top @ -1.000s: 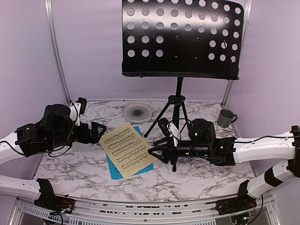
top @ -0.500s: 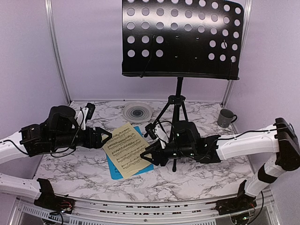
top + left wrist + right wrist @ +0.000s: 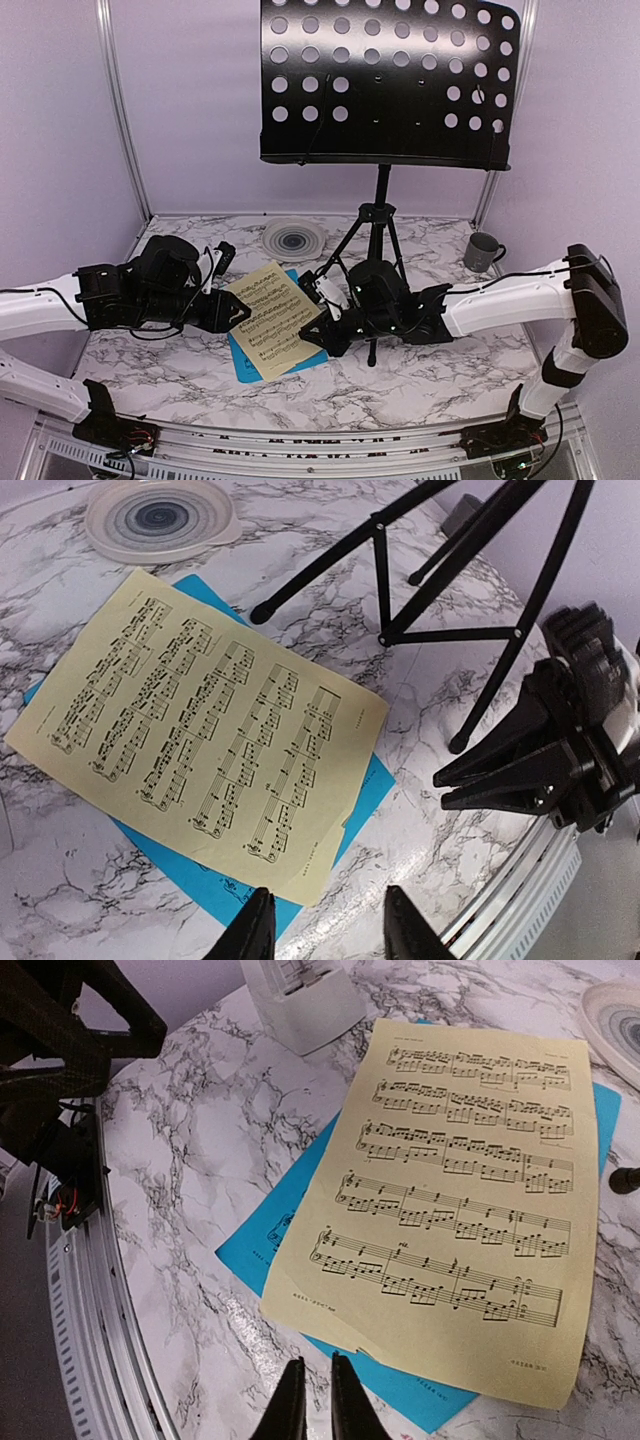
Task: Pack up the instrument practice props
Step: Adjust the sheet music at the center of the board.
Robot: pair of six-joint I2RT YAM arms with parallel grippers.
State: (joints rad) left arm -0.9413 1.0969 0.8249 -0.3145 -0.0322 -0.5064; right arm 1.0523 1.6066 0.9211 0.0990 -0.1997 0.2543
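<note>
The yellow sheet-music page (image 3: 272,318) lies on a blue page (image 3: 243,362) on the marble table, left of the tripod legs (image 3: 372,228) of the black hole-punched music stand (image 3: 385,80). My left gripper (image 3: 328,935) hovers open over the yellow page's (image 3: 205,725) near corner, with nothing between its fingers. My right gripper (image 3: 318,1400) sits low at the opposite edge of the pages, over the blue page's (image 3: 285,1225) rim. Its jaws are nearly together with a thin gap, holding nothing. A white metronome (image 3: 300,998) stands beyond the pages in the right wrist view.
A round white dish (image 3: 293,239) sits at the back of the table (image 3: 420,385). A dark mug (image 3: 482,250) stands at the back right corner. A tripod leg foot (image 3: 262,611) rests near the pages. The metal front rail (image 3: 320,440) runs along the near edge.
Both arms have moved inward to the pages, the left from the left side, the right past the tripod. Both grippers have narrowed, the right almost to closing.
</note>
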